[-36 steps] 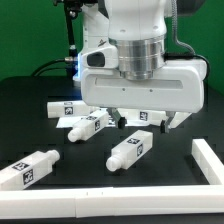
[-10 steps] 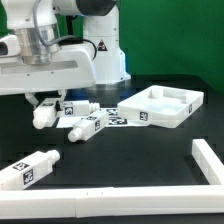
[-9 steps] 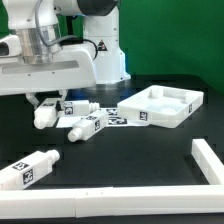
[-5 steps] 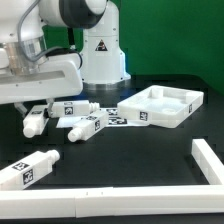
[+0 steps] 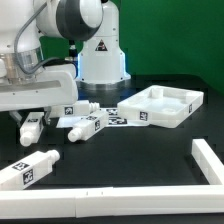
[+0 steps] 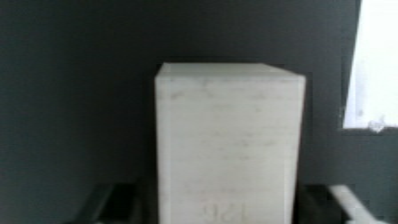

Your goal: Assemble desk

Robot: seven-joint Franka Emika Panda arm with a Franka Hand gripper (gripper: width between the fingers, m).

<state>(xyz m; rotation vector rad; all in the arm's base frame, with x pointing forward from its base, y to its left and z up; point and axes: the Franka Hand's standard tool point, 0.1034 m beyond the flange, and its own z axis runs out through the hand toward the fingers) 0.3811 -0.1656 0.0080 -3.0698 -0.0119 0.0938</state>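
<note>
**Hand is straddling one leg low over the counter (image 5: pixel 120 175)**
The leg (image 6: pixel 226 140) is sitting between the hand's (image 5: pixel 33 119) fingers (image 6: pixel 121 201), its long axis running out past the fingertips. Pinching or loose, one cannot tell. The top (image 5: pixel 160 106) is lying well off toward the exterior view's right.

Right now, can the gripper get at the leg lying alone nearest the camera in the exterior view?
Probably yes: that leg lies by itself on the black table, open from above. But the gripper has another leg between its fingers and would need to be clear of it first.
</note>
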